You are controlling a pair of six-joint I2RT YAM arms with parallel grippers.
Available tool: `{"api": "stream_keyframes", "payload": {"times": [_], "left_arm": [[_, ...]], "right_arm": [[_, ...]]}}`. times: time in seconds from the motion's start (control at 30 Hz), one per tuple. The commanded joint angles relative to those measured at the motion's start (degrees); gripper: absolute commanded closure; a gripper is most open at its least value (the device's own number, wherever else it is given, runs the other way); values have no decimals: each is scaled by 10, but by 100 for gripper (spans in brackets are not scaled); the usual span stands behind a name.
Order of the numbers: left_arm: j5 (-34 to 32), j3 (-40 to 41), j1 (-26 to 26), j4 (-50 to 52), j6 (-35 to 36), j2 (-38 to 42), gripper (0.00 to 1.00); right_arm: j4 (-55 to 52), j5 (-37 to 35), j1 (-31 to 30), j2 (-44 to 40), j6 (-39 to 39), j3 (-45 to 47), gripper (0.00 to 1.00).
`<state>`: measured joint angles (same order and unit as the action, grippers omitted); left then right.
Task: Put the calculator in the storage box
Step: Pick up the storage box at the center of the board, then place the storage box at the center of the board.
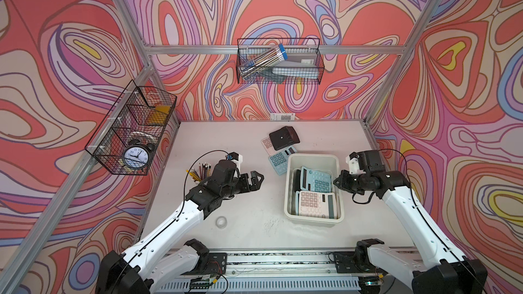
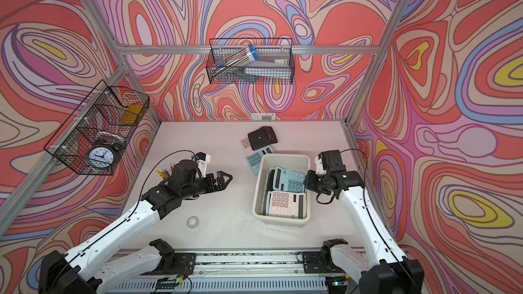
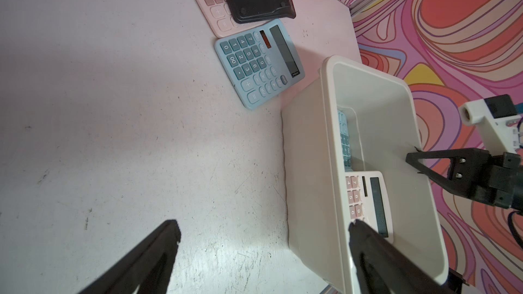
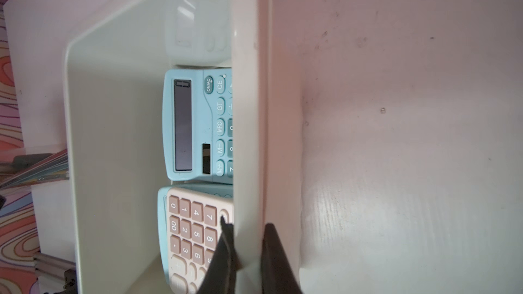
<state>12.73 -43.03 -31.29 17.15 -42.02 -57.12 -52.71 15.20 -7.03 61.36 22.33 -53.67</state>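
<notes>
right gripper (image 4: 246, 224) pinched shut on storage box (image 1: 314, 156) wall, pulling it to the left | left gripper (image 3: 264, 227) spread wide, empty | blue calculator (image 1: 278, 161) flat on table (image 1: 226, 222), just beside the box's far corner | step: moving the storage box to the left | next: right gripper lets go of the box

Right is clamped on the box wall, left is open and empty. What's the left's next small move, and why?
Probably ease the left gripper back a little to the left, to leave room for the storage box coming toward it. The right gripper moves the box to the left.
</notes>
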Motion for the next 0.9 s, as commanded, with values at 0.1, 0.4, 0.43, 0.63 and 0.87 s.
{"api": "stream_keyframes", "payload": {"times": [0.1,0.4,0.43,0.63,0.87], "left_arm": [[-24,-14,-4,35,5,27,1],[-141,-6,-4,118,-1,102,1],[-142,-9,-4,125,1,104,1],[-135,-16,-4,147,3,95,1],[-146,-17,-4,158,6,103,1]], "right_arm": [[93,51,-94,49,13,-54,100],[147,49,-184,150,24,-123,100],[152,51,-190,162,24,-131,100],[173,49,-228,246,25,-193,100],[184,49,-258,323,23,-262,100]]}}
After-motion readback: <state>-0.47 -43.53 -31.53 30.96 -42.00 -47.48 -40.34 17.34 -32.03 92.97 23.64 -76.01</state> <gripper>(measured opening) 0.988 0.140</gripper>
